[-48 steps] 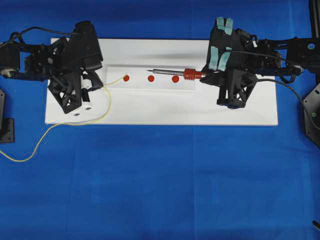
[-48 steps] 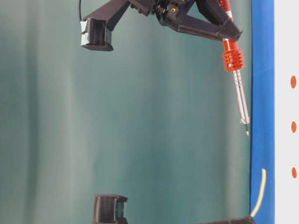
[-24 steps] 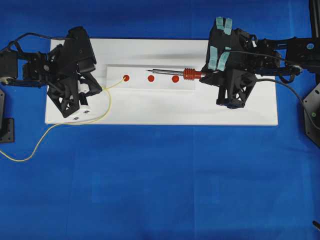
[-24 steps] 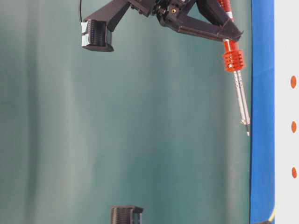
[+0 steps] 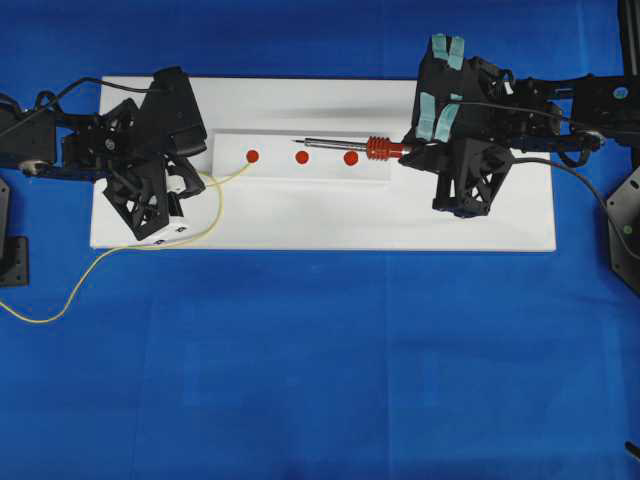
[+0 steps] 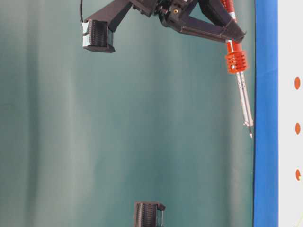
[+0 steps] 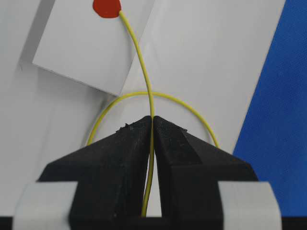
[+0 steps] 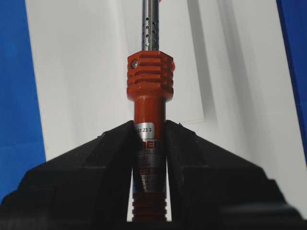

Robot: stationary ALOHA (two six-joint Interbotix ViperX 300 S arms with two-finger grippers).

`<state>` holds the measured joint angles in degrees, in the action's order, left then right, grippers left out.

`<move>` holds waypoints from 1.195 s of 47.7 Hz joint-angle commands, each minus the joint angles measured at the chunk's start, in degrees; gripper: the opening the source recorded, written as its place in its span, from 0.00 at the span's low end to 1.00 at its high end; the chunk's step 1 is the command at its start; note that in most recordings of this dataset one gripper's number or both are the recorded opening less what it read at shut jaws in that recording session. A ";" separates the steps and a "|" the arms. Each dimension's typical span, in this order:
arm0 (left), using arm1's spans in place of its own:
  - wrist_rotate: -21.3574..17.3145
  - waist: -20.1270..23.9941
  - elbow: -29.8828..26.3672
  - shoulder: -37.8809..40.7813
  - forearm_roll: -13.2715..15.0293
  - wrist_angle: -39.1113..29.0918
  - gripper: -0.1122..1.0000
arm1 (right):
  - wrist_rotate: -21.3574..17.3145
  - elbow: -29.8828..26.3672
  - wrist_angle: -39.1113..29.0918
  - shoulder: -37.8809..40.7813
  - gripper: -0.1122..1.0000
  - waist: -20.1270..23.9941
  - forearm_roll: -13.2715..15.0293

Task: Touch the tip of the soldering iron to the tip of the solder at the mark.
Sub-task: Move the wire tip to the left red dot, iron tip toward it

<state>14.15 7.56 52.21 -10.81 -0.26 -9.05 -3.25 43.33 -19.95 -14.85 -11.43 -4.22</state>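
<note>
My left gripper (image 5: 200,178) (image 7: 152,120) is shut on the solder (image 5: 214,214) (image 7: 144,76), a thin yellow wire. In the left wrist view its tip lies at the edge of the left red mark (image 7: 106,7) (image 5: 252,156). The rest of the wire loops back and trails off the board to the left. My right gripper (image 5: 408,150) (image 8: 149,127) is shut on the red handle of the soldering iron (image 5: 378,148) (image 8: 149,81) (image 6: 241,94). The iron points left, held above the board, its dark tip over the middle mark (image 5: 302,157). The two tips are apart.
A third red mark (image 5: 351,158) sits under the iron's shaft on the raised white strip (image 5: 300,172) of the white board (image 5: 300,220). Blue cloth (image 5: 320,360) surrounds it. The iron's black cable (image 5: 590,190) runs right. Black mounts (image 5: 12,245) stand at the side edges.
The left gripper shifted and dipped, bringing the solder's raised end down toward the left mark; the gripper still shows at the bottom of the table-level view. The right gripper and iron barely moved.
</note>
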 commanded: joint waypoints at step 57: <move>0.09 0.53 -1.05 -0.44 0.00 0.44 0.12 | 0.44 -8.09 0.97 8.96 0.16 0.00 0.26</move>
<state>14.15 8.17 52.21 -10.81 -0.26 -8.96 -2.99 38.58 -19.16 -7.38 -11.43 -4.13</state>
